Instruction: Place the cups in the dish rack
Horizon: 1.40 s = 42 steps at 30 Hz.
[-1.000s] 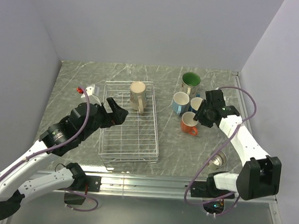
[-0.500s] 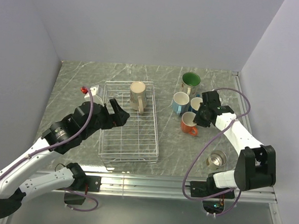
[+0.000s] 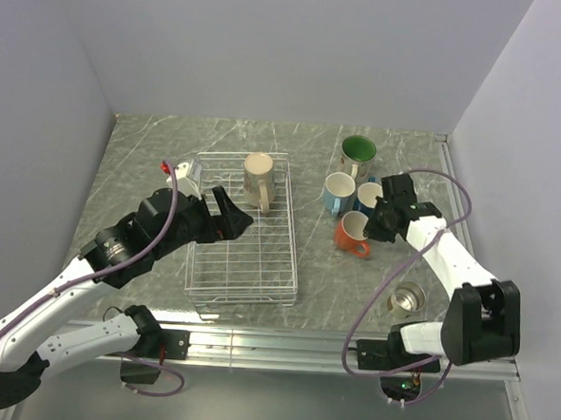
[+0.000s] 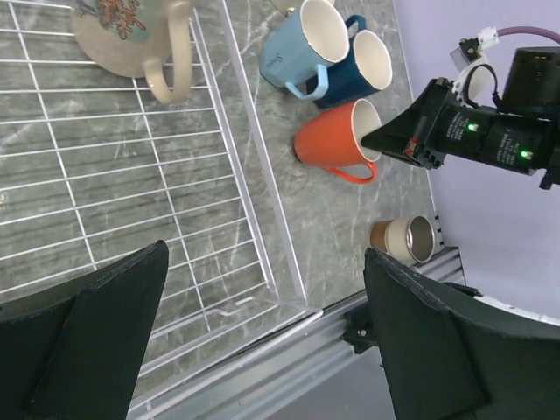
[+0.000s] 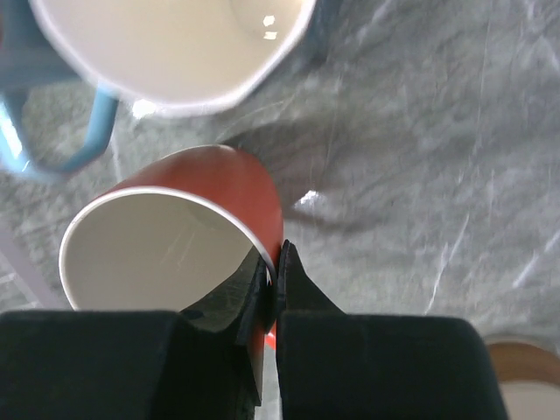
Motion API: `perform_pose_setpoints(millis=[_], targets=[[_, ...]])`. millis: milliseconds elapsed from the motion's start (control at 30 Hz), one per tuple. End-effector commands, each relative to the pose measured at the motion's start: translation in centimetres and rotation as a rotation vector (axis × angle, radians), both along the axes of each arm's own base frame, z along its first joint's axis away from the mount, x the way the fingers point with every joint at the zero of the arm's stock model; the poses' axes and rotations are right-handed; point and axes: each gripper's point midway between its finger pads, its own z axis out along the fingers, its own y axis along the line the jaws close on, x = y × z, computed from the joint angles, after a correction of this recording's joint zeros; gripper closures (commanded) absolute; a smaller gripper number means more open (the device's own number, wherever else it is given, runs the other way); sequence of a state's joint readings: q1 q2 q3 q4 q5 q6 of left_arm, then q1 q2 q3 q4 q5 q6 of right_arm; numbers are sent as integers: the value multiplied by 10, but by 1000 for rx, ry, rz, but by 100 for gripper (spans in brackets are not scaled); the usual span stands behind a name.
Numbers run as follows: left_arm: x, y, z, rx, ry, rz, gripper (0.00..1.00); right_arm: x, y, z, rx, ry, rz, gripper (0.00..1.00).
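Orange-red mug, light blue mug, dark blue mug, beige floral-print mug, white wire rack, grey veined tabletop

Top edge crops the light blue mug.

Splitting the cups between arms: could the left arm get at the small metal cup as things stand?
Probably not easily. The metal cup stands at the near right, beyond the dish rack, close by the right arm, which reaches to the orange mug. The left gripper hangs open over the rack.
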<state>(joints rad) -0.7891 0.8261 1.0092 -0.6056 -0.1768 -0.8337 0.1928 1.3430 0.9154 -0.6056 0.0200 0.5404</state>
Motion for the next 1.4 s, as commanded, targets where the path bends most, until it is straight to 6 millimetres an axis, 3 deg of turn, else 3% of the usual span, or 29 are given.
perform_pose_setpoints(millis=[0,100,200,233,400,467,600,867,1100,1233,1367], targets=[[-6,-7,33,-92,-61,-46,1,9,16,68,120,-174,9,100],[-10,-5,40,-115,-74,-48,1,-2,29,108,222,-248,23,100],[-13,-7,51,-149,-98,-72,2,-7,39,136,313,-296,18,100],[-13,-9,58,-170,-118,-82,2,-14,49,155,379,-341,54,100],[-38,-36,96,-291,-238,-303,5,-27,91,239,772,-523,130,100],[-43,-42,108,-325,-279,-356,5,-39,108,262,948,-501,149,100],[-47,-56,119,-340,-317,-439,5,-48,122,301,1084,-534,201,100],[-41,-77,131,-400,-349,-494,7,-68,148,333,1351,-465,243,100],[-31,-75,149,-390,-414,-454,7,-87,176,343,1493,-385,280,100],[-27,-77,149,-395,-417,-445,7,-94,187,351,1609,-341,284,100],[-25,-77,148,-404,-415,-432,11,-100,202,353,1609,-296,307,100]])
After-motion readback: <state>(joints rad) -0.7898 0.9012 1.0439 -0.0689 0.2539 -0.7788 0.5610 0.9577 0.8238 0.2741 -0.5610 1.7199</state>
